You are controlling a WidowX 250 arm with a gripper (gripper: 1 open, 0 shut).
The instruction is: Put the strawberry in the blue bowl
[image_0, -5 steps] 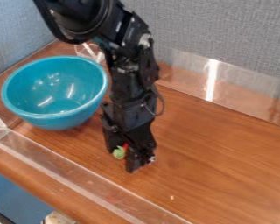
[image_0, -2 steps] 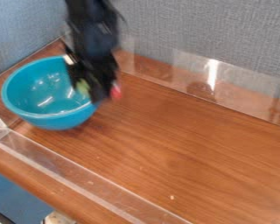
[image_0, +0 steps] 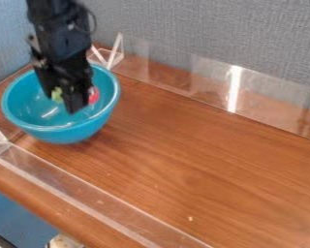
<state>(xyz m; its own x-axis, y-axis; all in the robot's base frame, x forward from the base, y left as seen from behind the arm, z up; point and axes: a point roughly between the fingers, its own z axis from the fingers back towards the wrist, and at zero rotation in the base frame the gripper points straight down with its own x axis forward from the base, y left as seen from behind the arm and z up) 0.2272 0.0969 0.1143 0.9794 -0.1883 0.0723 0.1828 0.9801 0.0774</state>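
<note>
My work surface is a brown wooden table (image_0: 209, 145) with a visible grain, fenced by low clear plastic walls (image_0: 235, 82) along its back and front edges. Directly on it, at the left end near the back corner, sits the blue bowl (image_0: 42, 121). I see nothing else resting on the wood itself.

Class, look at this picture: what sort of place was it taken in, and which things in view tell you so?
Most likely a robot test bench or lab, not a home kitchen. A wooden table is fenced by clear plastic walls, a grey fabric panel stands behind, and a black robot arm's pincer hangs over a blue bowl.
</note>
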